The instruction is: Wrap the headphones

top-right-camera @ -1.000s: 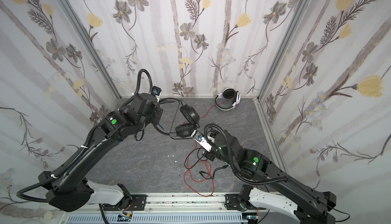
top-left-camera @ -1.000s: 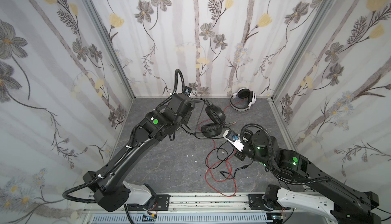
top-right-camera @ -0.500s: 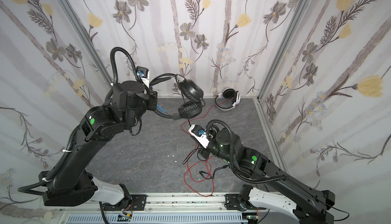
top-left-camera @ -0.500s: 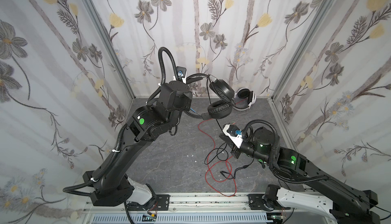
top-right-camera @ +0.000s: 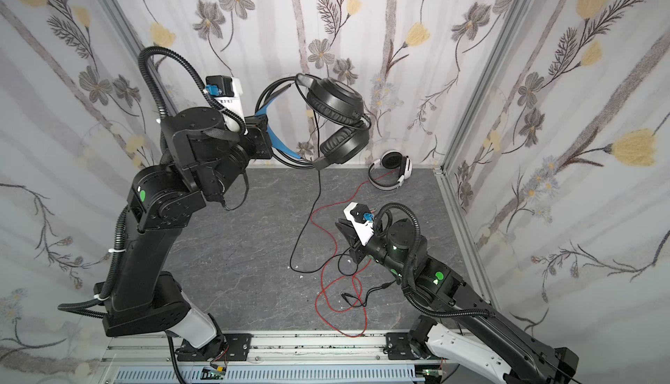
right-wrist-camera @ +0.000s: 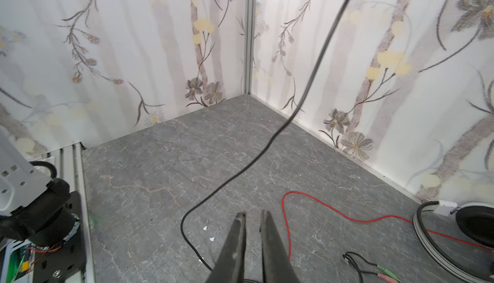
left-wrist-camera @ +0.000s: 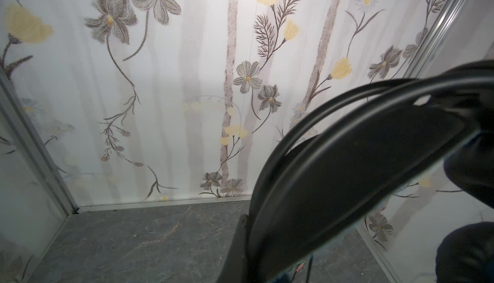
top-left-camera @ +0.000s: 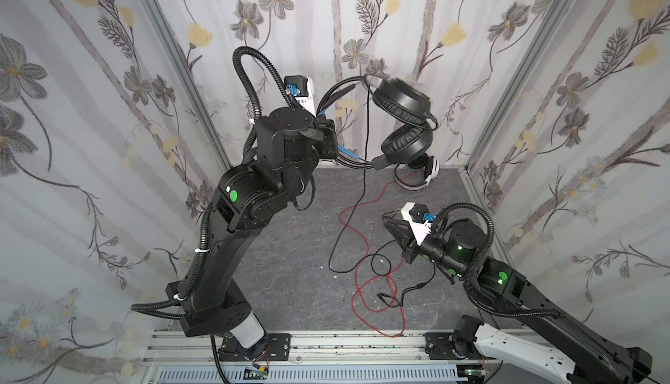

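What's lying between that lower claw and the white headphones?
The red cable crosses that bare floor between right gripper and white headphones; right wrist view shows it.

black headphones (top-left-camera: 402,108), red cable (right-wrist-camera: 361,221), floral walls (top-left-camera: 108,74)

Both top views look steeply down from above six o'clock over the whole grey marbled surface (top-left-camera: 290,291). The left wrist view, close against the black headphone headband (left-wrist-camera: 347,174), faces the floral wall (left-wrist-camera: 160,81) at twelve o'clock. The right wrist view skims that surface toward ten o'clock.
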Action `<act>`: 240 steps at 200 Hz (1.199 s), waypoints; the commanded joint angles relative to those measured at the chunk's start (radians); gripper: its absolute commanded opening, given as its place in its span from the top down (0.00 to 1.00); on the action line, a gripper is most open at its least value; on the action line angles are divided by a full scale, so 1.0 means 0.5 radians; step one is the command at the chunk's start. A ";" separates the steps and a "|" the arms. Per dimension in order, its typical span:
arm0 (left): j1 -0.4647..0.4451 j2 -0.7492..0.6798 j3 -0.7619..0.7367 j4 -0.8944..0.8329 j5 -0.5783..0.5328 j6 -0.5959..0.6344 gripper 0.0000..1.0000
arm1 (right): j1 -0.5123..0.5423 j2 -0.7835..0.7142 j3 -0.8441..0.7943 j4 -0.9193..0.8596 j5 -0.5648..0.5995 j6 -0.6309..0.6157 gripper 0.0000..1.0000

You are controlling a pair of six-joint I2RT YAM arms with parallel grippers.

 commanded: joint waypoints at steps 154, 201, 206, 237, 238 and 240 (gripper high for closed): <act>-0.003 0.018 -0.016 0.135 0.474 -0.208 1.00 | -0.585 0.703 0.054 1.159 -0.976 0.546 0.13; -0.008 -0.038 -0.159 0.222 0.553 -0.266 1.00 | -0.604 1.028 0.204 1.334 -1.105 0.613 0.14; -0.006 -0.038 -0.160 0.223 0.564 -0.269 1.00 | -0.607 1.057 0.218 1.356 -1.113 0.629 0.14; -0.013 -0.038 -0.165 0.236 0.627 -0.284 1.00 | -0.625 1.251 0.312 1.530 -1.152 0.753 0.16; -0.013 -0.038 -0.165 0.236 0.629 -0.285 1.00 | -0.625 1.253 0.318 1.535 -1.156 0.755 0.16; -0.014 -0.038 -0.165 0.235 0.629 -0.285 1.00 | -0.625 1.254 0.326 1.540 -1.164 0.758 0.16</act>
